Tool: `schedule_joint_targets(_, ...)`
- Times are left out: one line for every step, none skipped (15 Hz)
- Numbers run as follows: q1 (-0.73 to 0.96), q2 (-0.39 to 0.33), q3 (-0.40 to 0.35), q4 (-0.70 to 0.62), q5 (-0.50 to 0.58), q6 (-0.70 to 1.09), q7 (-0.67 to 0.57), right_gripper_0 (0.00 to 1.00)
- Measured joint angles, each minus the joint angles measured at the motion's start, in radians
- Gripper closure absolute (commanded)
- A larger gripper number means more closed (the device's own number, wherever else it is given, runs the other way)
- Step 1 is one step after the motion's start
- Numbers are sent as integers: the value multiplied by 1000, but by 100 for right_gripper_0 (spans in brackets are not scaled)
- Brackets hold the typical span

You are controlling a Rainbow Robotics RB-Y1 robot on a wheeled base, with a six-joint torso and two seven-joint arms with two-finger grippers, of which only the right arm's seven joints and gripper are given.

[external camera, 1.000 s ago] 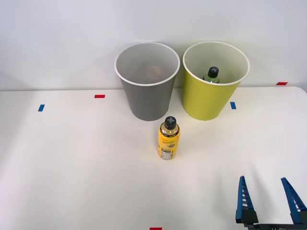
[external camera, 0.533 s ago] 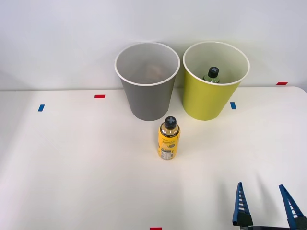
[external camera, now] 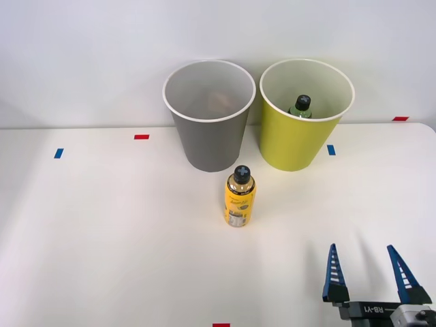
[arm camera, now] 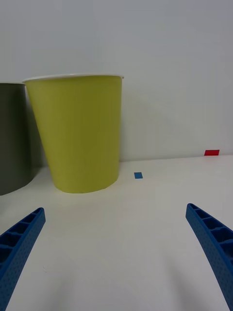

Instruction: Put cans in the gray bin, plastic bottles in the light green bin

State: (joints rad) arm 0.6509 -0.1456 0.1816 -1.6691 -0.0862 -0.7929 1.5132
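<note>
Right claw (external camera: 368, 269) spread wide, low over table (external camera: 102, 238), empty

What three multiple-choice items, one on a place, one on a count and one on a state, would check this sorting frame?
1. Where does the yellow bottle stand?
A. Inside the gray bin
B. On the table before the two bins
C. Lying at the table's left edge

2. How many black-capped bottles are in view?
A. One
B. Two
C. Four

3. How is the right tool?
A. Open and empty
B. Shut on the yellow bottle
C. Shut on a bin's rim

Key:
1 B: it stands upright on the white table, before the gap between the gray bin and the light green bin.
2 B: the yellow one on the table, plus a greenish bottle inside the light green bin.
3 A: its blue fingers stand apart with nothing between them.
</note>
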Motion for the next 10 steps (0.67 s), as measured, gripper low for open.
schedule_joint_targets(-5, 4, 3, 0, 9, 0, -10, 0)
schedule_joint_targets(-7, 6, 5, 0, 19, 1, -33, 0)
schedule_joint_targets(-5, 6, 8, 0, 29, 1, -72, 0)
schedule_joint_targets(1, 5, 11, 0, 43, 1, -122, 0)
schedule_joint_targets(10, 4, 14, 0, 57, 1, -162, 0)
schedule_joint_targets(21, 1, 15, 0, 70, 1, -201, 0)
schedule_joint_targets(37, -2, 14, 0, 82, -2, -236, 0)
schedule_joint_targets(56, -5, 10, 0, 95, -10, -257, 0)
schedule_joint_targets(75, -5, 6, 0, 106, -18, -264, 0)
schedule_joint_targets(98, -5, 0, 0, 115, -27, -268, 0)
